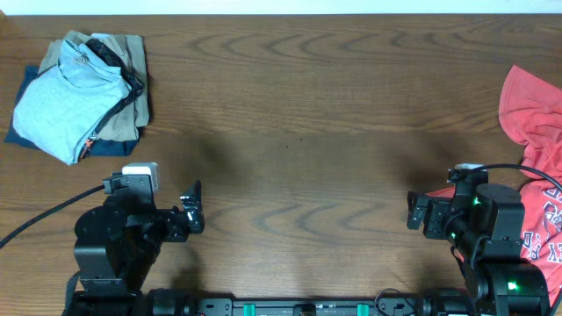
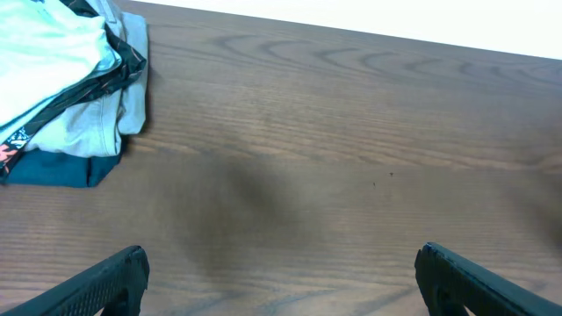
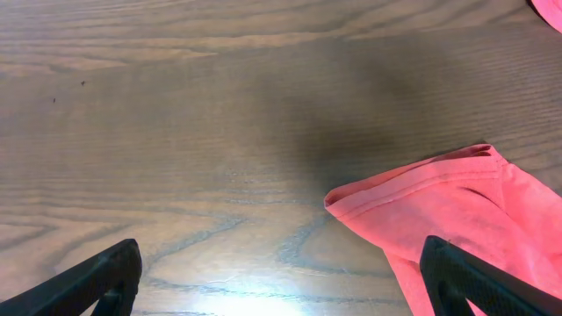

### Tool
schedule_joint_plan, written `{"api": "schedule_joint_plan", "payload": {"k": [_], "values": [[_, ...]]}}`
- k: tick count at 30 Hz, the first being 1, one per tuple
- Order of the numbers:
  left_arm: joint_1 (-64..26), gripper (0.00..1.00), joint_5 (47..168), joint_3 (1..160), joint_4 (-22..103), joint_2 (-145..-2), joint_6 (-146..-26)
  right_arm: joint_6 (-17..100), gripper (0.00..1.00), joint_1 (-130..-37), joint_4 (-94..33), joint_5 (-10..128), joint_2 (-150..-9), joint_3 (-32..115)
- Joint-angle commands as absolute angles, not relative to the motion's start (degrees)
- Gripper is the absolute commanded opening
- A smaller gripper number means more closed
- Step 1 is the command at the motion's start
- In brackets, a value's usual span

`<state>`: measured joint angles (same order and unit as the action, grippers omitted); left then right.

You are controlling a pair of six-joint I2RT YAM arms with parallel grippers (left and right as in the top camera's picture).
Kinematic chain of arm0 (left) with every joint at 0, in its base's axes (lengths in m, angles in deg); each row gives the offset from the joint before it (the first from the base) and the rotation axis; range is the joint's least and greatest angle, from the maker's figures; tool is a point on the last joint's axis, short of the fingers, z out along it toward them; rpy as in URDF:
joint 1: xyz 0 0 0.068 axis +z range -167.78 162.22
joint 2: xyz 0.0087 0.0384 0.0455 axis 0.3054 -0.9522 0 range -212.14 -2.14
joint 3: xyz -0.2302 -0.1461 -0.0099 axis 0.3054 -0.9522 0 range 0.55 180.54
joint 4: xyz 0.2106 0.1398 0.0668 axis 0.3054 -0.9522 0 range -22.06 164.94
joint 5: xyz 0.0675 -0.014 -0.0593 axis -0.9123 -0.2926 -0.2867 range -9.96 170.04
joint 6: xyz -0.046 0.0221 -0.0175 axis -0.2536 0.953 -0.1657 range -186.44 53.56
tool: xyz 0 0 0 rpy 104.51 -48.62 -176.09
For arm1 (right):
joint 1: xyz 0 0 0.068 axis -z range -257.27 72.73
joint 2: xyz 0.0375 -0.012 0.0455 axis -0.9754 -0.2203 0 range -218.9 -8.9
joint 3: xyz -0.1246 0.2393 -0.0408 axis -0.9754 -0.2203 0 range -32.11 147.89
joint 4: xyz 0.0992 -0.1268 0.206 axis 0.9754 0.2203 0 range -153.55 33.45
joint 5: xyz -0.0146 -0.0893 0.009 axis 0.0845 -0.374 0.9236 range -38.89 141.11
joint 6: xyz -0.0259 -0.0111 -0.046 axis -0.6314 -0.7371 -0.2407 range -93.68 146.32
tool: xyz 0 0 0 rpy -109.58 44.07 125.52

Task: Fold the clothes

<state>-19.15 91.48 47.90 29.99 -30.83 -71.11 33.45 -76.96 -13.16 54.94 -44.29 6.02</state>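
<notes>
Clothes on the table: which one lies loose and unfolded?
The red T-shirt at the right edge, crumpled and spread out. The pale blue-grey T-shirt sits folded atop the stack at far left.

table (image 1: pixel 299 105): brown wood, grain showing
khaki garment (image 1: pixel 130 51): folded, in far-left pile
navy garment (image 2: pixel 61 168): folded, bottom of that pile
black garment (image 2: pixel 123 66): orange-patterned, edge showing between layers

The red T-shirt (image 1: pixel 527 105) runs off the right edge, its lettering partly hidden.
</notes>
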Motion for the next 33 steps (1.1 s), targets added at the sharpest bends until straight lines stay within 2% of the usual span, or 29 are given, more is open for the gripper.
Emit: {"api": "schedule_joint_plan", "payload": {"k": [1, 11, 21, 26, 33], "values": [[-19.47, 0.98, 91.42, 47.37, 30.03, -30.81, -71.20, 33.08, 0.99, -76.85, -12.70, 53.09, -44.10, 5.63], [-19.47, 0.98, 91.42, 47.37, 30.03, -30.81, -71.22, 33.08, 0.99, -76.85, -11.21, 51.31, -43.09, 5.61], [-19.47, 0.98, 91.42, 47.37, 30.03, -30.81, -71.22, 29.17, 0.99, -76.91, -12.94, 51.36, -27.92, 3.88], [-19.47, 0.98, 91.42, 47.37, 30.03, -30.81, -71.22, 24.69, 0.99, -76.91, -18.25, 52.87, -19.55, -1.89], [-19.47, 0.98, 91.42, 47.37, 30.03, -30.81, -71.22, 24.47, 0.99, -76.91, -33.00, 55.53, -10.15, -13.48]]}}
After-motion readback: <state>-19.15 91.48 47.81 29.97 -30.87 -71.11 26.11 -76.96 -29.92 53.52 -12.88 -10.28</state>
